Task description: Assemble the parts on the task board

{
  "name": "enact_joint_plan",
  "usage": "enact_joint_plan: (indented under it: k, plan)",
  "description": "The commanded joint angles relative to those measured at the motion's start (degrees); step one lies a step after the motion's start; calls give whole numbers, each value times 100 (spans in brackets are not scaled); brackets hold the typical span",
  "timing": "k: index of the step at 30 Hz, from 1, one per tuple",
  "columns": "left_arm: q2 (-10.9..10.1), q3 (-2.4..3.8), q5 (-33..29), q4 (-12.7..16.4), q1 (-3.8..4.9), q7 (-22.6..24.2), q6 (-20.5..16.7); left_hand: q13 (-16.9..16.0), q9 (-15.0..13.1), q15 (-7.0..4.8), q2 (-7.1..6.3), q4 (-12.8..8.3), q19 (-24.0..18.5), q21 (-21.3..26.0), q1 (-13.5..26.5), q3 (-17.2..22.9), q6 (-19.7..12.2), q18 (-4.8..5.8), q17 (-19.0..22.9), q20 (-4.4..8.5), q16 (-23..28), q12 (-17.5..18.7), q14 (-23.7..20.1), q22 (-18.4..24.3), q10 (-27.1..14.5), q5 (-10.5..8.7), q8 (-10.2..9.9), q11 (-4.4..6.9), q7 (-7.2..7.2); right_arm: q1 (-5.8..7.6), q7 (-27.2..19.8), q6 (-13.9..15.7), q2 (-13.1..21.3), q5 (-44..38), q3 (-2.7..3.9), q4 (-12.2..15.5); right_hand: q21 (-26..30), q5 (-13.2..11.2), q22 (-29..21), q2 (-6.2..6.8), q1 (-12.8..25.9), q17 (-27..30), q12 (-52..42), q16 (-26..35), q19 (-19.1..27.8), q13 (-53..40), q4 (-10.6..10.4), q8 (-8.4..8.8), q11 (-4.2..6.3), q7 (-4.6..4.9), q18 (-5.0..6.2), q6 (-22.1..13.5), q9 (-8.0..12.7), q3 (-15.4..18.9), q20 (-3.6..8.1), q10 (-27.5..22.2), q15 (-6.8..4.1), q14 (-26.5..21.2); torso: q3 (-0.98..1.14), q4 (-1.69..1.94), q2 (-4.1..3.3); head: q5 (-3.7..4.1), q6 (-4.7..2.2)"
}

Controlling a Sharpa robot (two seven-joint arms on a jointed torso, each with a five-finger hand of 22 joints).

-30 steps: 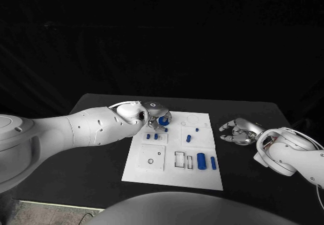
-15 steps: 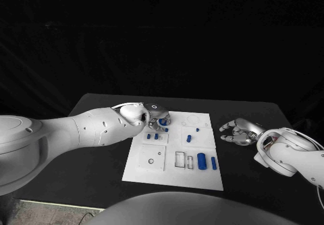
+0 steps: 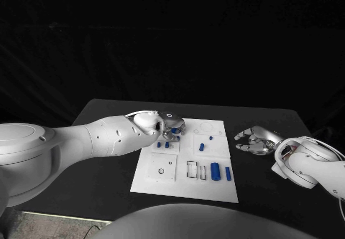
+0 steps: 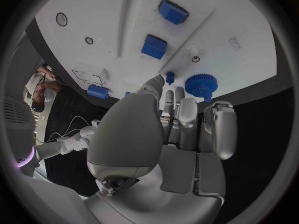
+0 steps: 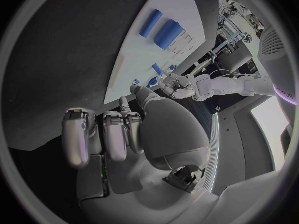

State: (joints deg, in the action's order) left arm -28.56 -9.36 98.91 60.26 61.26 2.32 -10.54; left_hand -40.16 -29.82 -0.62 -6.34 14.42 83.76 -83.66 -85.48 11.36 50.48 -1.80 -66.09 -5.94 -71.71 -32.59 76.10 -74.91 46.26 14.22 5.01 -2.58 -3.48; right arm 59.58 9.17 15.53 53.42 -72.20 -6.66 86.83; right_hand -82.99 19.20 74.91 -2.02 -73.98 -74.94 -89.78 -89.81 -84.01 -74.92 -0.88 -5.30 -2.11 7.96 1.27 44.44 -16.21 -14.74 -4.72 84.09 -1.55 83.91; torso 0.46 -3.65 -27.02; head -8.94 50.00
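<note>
Left hand (image 3: 169,127) hovers over task board (image 3: 172,184) far-left corner, about 11 o'clock from board centre. Fingers (image 4: 219,129) loosely curled, apart, gripping nothing. Blue gear (image 4: 201,85) sits on board just beyond fingertips; small blue peg (image 4: 170,76) beside it. 2 blue blocks (image 4: 154,47) farther along board. Blue cylinder (image 3: 214,171) and slim blue bar (image 3: 227,173) lie at board's near-right, about 4 o'clock. Right hand (image 3: 256,141) hovers above black table (image 3: 93,164) at 3 o'clock off board edge, fingers half curled, holding nothing.

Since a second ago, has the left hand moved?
Yes. The left hand has shifted slightly right over the task board, toward the board's middle.
</note>
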Motion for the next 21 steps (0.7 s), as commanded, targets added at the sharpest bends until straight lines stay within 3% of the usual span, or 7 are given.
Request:
enact_joint_plan:
  k: [1,10,21]
  plan:
    - [39,3,-98,-43,-21,53,93,-7,12,-24,25,-5,139,-40,55,46,50,12,16,17,-11,-25,-3,-1289,55,35,28,18,-23,-1,-20,-62,8,-9,0,10,11,29,1250,34,-31,-1506,-22,-19,-204,-1508,-7,22,-37,2,67,32,8,-36,-31,591,37,609,4,-3,2,4,0]
    - [81,3,-128,-173,-67,24,141,191,74,-31,28,-48,117,-15,25,218,144,5,157,26,27,149,-49,-1279,64,250,77,24,-34,-1,-14,-69,6,13,0,6,22,40,1246,34,-34,-1506,-22,-19,-198,-1508,-5,22,-36,1,70,35,11,-45,-31,591,36,609,0,-7,6,26,0]
    - [96,5,-224,-244,-79,22,255,430,137,-22,31,-82,101,2,45,368,175,0,256,28,37,364,-85,-1273,44,363,89,-1,-30,-1,-2,-76,0,17,0,-4,30,44,1243,34,-36,-1506,-22,-19,-194,-1508,-4,23,-35,0,72,34,13,-49,-31,591,36,609,1,-2,3,40,0]
